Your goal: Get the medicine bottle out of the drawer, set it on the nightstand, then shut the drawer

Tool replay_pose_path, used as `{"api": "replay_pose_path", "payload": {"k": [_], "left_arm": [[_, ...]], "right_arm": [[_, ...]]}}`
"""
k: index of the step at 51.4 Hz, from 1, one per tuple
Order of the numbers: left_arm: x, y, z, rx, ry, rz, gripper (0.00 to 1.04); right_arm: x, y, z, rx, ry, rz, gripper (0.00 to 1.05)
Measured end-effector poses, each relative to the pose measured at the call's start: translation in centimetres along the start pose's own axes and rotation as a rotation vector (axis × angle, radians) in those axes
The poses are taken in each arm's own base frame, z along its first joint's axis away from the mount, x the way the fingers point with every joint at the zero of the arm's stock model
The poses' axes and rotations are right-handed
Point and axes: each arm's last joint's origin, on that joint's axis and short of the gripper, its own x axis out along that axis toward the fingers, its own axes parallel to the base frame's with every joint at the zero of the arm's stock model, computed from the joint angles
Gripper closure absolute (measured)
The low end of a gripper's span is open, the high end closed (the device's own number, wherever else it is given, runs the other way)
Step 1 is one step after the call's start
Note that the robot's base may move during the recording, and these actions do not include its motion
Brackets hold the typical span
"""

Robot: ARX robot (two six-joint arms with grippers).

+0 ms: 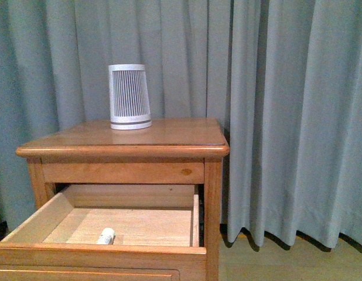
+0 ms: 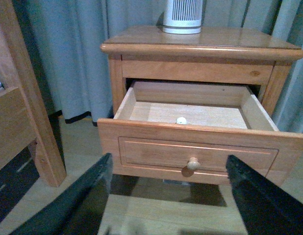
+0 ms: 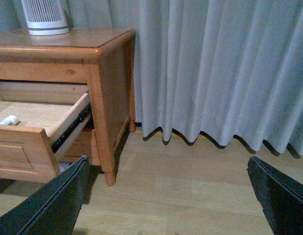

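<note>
Drawer [image 1: 111,260], pulled open, holds medicine bottle [image 1: 105,236]; label unreadable.

The nightstand [image 1: 175,137] is a honey-brown wooden cabinet with a flat, glossy top whose edge is rounded, and it stands upright on a pale wood floor in front of grey curtains. The right wrist view shows a short turned foot under its front corner. The drawer [image 2: 156,147] just below the top is pulled well out. Its framed, single-knobbed front matches the cabinet, its inside is pale bare wood, and a dark metal runner shows along its side. The medicine bottle [image 1: 105,236] is tiny and white. It lies on its side on the drawer floor, close behind the front panel and roughly midway between the side walls, touching neither.
</note>
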Motion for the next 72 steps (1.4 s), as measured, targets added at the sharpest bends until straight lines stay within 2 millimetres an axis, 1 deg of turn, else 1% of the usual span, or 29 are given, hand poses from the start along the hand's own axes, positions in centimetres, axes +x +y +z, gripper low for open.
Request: {"api": "replay_pose_path", "payload": {"k": [2,3,9,10,13,19,39,47,48,53,54,60,61,65,66,68,69,72], "left_arm": [[0.0,0.3,-0.1,0.000,0.002,0.006,0.48],[0.0,0.3,0.0,0.000,0.000,0.007,0.50],[0.0,0.8,0.0,-0.002,-0.010,0.011,0.71],[0.0,0.8,0.0,-0.002,-0.010,0.010,0.73],[0.0,1.3,0.0,-0.001,-0.008,-0.021,0.83],[0.0,2.0,0.0,-0.003,-0.011,0.026,1.02],[0.0,2.0,0.0,-0.002,-0.010,0.018,1.02],[0.0,2.0,0.0,-0.001,-0.010,0.015,0.75],[0.0,2.0,0.0,-0.002,-0.010,0.015,0.73],[0.0,2.0,0.0,-0.002,-0.010,0.015,0.55],[0.0,2.0,0.0,-0.002,-0.010,0.015,0.53],[0.0,2.0,0.0,-0.002,-0.009,0.016,0.32],[0.0,2.0,0.0,-0.002,-0.009,0.016,0.30],[0.0,2.0,0.0,-0.002,-0.010,0.015,0.16],[0.0,2.0,0.0,-0.002,-0.010,0.016,0.14],[0.0,2.0,0.0,-0.002,-0.008,0.016,0.08],[0.0,2.0,0.0,0.000,-0.009,0.016,0.05],[-0.1,2.0,0.0,-0.001,-0.011,0.016,0.07]], "right_arm": [[0.0,0.0,0.0,0.000,0.000,0.000,0.07],[0.0,0.0,0.0,0.000,0.000,0.000,0.07],[0.0,0.0,0.0,0.000,0.000,0.000,0.07],[0.0,0.0,0.0,0.000,0.000,0.000,0.07],[0.0,0.0,0.0,0.000,0.000,0.000,0.07],[0.0,0.0,0.0,0.000,0.000,0.000,0.07],[0.0,0.0,0.0,0.000,0.000,0.000,0.07],[0.0,0.0,0.0,0.000,0.000,-0.004,0.07],[0.0,0.0,0.0,0.000,0.000,-0.004,0.07],[0.0,0.0,0.0,0.000,0.000,-0.004,0.07],[0.0,0.0,0.0,0.000,0.000,-0.004,0.07],[0.0,0.0,0.0,0.000,0.000,-0.003,0.07],[0.0,0.0,0.0,0.000,0.000,-0.003,0.07],[0.0,0.0,0.0,0.000,0.000,-0.003,0.07],[0.0,0.0,0.0,0.000,0.000,-0.002,0.07],[0.0,0.0,0.0,0.000,0.000,0.000,0.07],[0.0,0.0,0.0,0.000,0.000,0.000,0.07],[0.0,0.0,0.0,0.000,-0.002,0.000,0.07]]}}
